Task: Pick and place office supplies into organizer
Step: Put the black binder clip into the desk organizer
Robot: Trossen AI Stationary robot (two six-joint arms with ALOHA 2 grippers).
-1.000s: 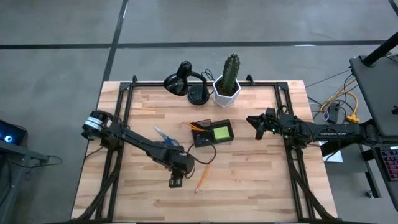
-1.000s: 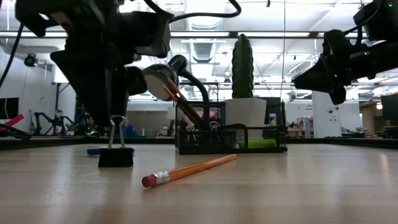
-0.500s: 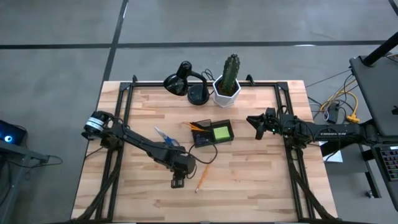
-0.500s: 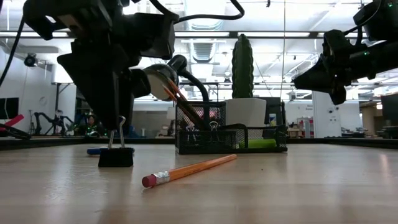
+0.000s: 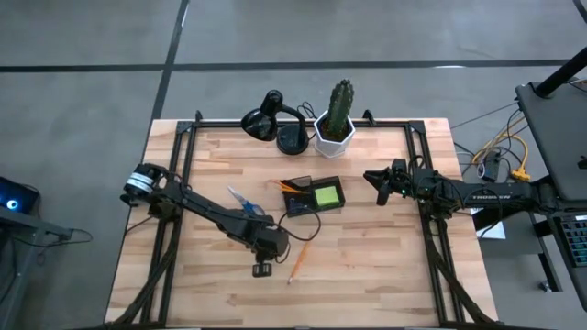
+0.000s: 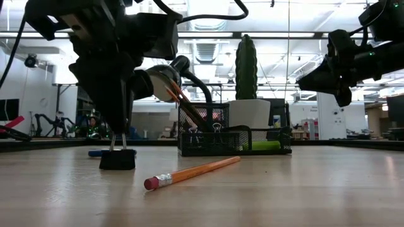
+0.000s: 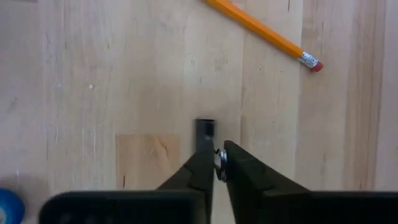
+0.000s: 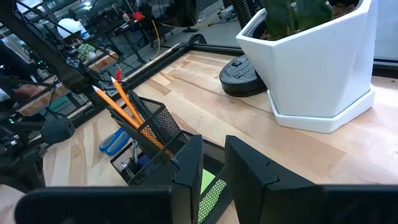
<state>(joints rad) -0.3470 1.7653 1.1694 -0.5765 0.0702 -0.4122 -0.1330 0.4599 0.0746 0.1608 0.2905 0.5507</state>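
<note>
Pencils and pad sit in the organizer (image 5: 312, 196); left gripper (image 7: 219, 167) pinches a clip (image 6: 117, 157) (pencil (image 6: 192, 172) at its 3 o'clock remains).

Stood upright near front edge: black binder clip (image 6: 117, 158); lay beside it: orange pencil (image 6: 192, 172); behind: mesh organizer (image 6: 233, 135).

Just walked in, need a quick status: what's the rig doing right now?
The left tool is down on the table, shut on the wire handles of a black binder clip that still sits on the wood. A loose orange pencil lies beside it. The mesh organizer already holds pencils and a green sticky pad. The right tool hangs idle beyond it.
</note>
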